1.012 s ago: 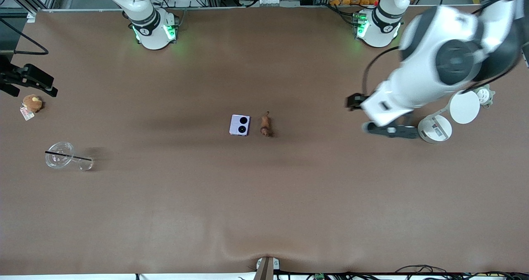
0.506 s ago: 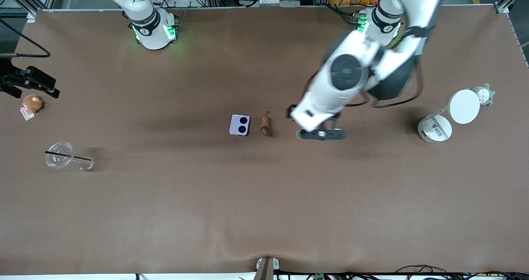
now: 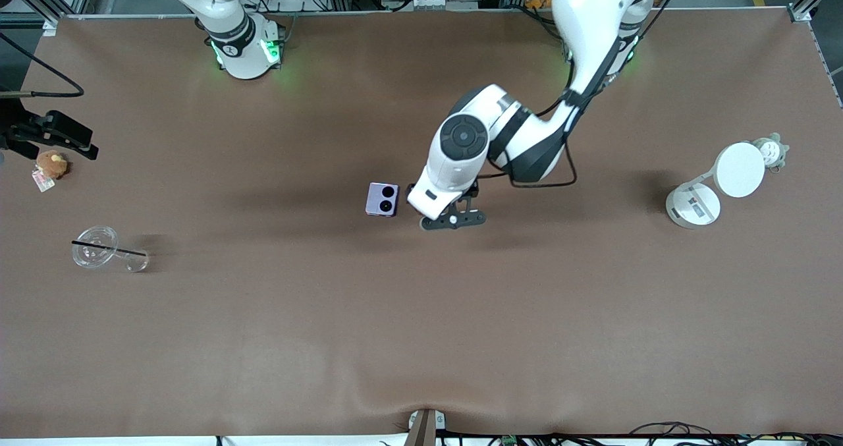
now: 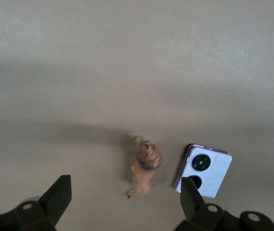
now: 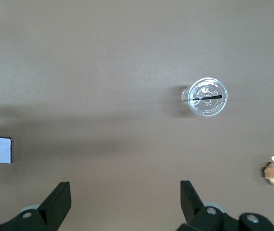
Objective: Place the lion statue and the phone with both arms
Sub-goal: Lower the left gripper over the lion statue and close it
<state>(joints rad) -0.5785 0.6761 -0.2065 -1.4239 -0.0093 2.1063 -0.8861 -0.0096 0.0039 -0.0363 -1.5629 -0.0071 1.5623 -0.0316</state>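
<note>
Nothing picked up yet: left gripper, jaws apart, over lion statue beside phone; right gripper, apart, waiting aloft.

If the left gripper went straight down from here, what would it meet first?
Probably the tiny brown lion statue, lying between the open left gripper's jaws beside the pale-lavender flip phone; height above it is unclear.
</note>
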